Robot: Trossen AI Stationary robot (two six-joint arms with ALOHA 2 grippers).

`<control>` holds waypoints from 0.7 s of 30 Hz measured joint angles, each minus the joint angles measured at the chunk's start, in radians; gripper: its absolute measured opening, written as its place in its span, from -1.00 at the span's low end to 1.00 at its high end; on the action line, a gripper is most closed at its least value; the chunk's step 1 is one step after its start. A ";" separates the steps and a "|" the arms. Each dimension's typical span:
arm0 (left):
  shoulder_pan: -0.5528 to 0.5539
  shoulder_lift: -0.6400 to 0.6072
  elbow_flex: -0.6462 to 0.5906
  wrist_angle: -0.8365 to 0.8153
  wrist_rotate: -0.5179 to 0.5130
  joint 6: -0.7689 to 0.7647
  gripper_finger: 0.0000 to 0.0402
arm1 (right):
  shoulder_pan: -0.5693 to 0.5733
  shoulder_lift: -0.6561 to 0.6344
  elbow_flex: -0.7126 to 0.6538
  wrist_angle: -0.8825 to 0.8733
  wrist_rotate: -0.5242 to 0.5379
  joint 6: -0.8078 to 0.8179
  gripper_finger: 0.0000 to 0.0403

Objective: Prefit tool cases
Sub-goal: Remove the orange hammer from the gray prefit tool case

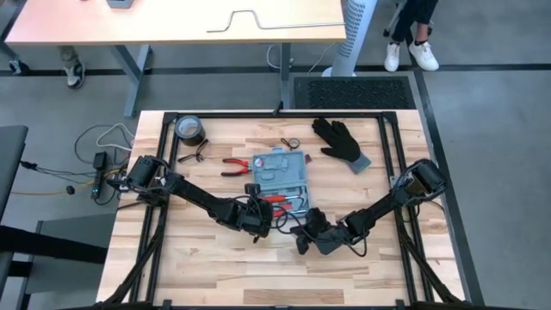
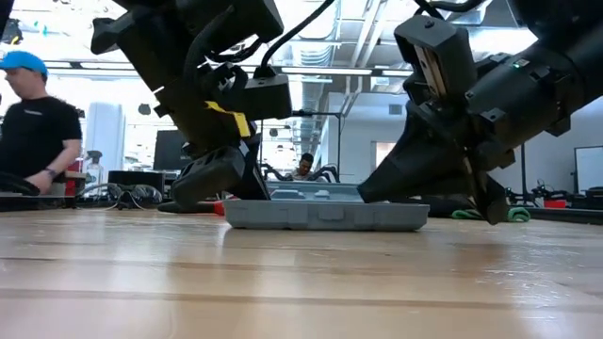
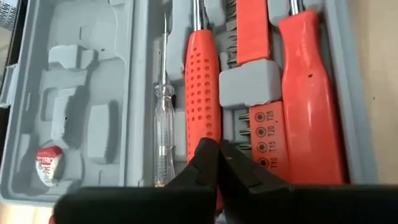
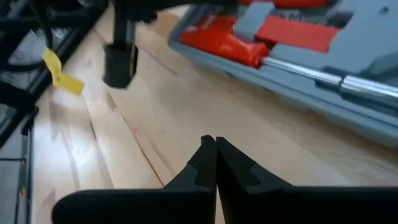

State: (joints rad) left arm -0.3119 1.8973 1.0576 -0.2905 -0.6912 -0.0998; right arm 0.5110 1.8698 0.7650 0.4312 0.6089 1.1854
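- Nearest the overhead camera's bottom edge is the right gripper [image 1: 303, 237], low over bare wood at about 6 o'clock from the table's middle; its own wrist view shows its two dark fingers [image 4: 205, 168] pressed tip to tip with nothing between them, above the planks just beside the case's near edge.
- Left gripper [image 1: 258, 210] sits at the tool case's lower left corner, at about 7 o'clock from the case's middle. Its fingers [image 3: 208, 165] are also closed together, gripping nothing, their tips over the lower end of a red screwdriver handle [image 3: 203, 93]; whether they touch it I cannot tell.
- Tool case [image 1: 281, 176] lies open and flat near the table's centre, a blue-grey rectangle with its long axis running roughly 12 to 6 o'clock, tilted slightly.
- Inside it, in the left wrist view: a thin clear tester screwdriver [image 3: 163, 134], a second red handle [image 3: 309, 93], a red bit holder [image 3: 266, 134] and empty grey recesses on the far side of the tester.
- Red pliers [image 1: 234, 165] lie just beside the case at 9 o'clock.
- Tape roll [image 1: 188, 130] rests at 10 o'clock, well apart.
- Black glove [image 1: 339, 140] lies at 2 o'clock.
- Beyond the table, in the level view, a person in a blue cap [image 2: 33, 122] stands at the far left.
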 joint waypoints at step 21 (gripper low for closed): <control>0.067 -0.016 0.007 -0.001 0.221 0.000 -0.29 | -0.048 0.000 0.000 0.142 0.042 -0.118 -0.83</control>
State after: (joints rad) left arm -0.2447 1.8809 1.0645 -0.2913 -0.4702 -0.1001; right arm 0.4628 1.8698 0.7654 0.5731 0.6506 1.0676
